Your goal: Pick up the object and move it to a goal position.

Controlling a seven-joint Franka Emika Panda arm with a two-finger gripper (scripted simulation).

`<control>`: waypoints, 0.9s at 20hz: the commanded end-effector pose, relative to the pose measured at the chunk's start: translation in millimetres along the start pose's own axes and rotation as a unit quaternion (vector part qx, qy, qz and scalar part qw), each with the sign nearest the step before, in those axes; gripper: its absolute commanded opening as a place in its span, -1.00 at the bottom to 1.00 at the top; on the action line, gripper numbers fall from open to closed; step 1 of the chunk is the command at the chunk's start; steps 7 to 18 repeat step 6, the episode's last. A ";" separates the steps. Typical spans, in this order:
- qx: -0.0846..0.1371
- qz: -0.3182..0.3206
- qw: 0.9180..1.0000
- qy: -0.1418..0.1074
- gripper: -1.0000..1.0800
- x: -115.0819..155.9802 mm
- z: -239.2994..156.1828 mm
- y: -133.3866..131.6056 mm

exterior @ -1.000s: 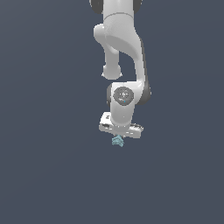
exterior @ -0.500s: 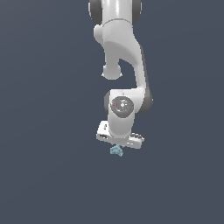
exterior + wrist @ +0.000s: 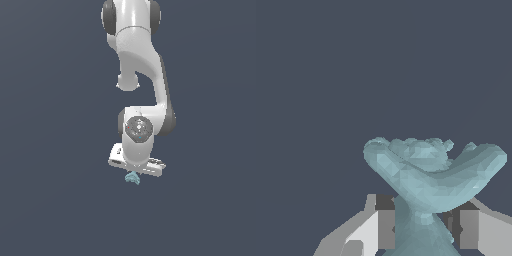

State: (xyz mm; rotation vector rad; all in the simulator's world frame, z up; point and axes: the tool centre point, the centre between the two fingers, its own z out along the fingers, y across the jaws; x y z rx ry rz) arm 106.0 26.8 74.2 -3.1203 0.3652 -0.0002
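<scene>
Object (image 3: 426, 182) sits pinched between the tool's (image 3: 423, 227) two fingers (image 3: 383, 227), stem down in the gap, wide lobed top flaring out past the tips. In the exterior view the tool (image 3: 134, 172) hangs lower than half a second ago, and the object (image 3: 132, 178) has come down with it, still just under the tool. Grasp holds, so the carry to the goal looks underway; no goal marker visible, progress unclear. Object: pale teal, matte, faceted lumpy mesh, bumpy upper rim, narrow waist. Fingers: flat grey-white pads, dark inner faces. Arm (image 3: 137, 75) behind: glossy white, rounded joints. Surface (image 3: 50, 200): plain dark slate, featureless.
</scene>
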 end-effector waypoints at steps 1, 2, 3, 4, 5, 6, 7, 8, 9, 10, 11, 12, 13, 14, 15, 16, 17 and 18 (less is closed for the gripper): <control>0.000 0.000 1.000 0.000 -1.00 2.9 -0.4 -0.5; 0.000 0.000 1.000 0.000 -1.00 3.4 -0.5 -0.5; 0.000 0.000 1.000 0.000 -1.00 3.7 -0.5 -0.6; 0.000 0.000 1.000 0.000 -1.00 3.7 -0.5 -0.6; 0.000 0.000 1.000 0.000 -1.00 3.6 -0.5 -0.6; 0.000 0.000 1.000 0.000 -1.00 3.4 -0.4 -0.6; 0.000 0.000 1.000 0.000 -1.00 3.4 -0.4 -0.6; 0.000 0.000 1.000 0.000 -1.00 3.4 -0.4 -0.6; 0.000 0.000 1.000 0.000 -1.00 3.4 -0.4 -0.6; 0.000 0.000 1.000 0.000 -1.00 3.4 -0.4 -0.6; 0.000 0.000 1.000 0.000 -1.00 3.4 -0.4 -0.6; 0.000 0.000 1.000 0.000 -1.00 3.4 -0.4 -0.6; 0.000 0.000 1.000 0.000 -1.00 3.4 -0.4 -0.6; 0.000 0.000 1.000 0.000 -1.00 3.4 -0.4 -0.6; 0.000 0.000 1.000 0.000 -1.00 3.4 -0.4 -0.6; 0.000 0.000 1.000 0.000 -1.00 3.4 -0.4 -0.6; 0.000 0.000 1.000 0.000 -1.00 3.4 -0.4 -0.6; 0.000 0.000 1.000 0.000 -1.00 3.4 -0.4 -0.6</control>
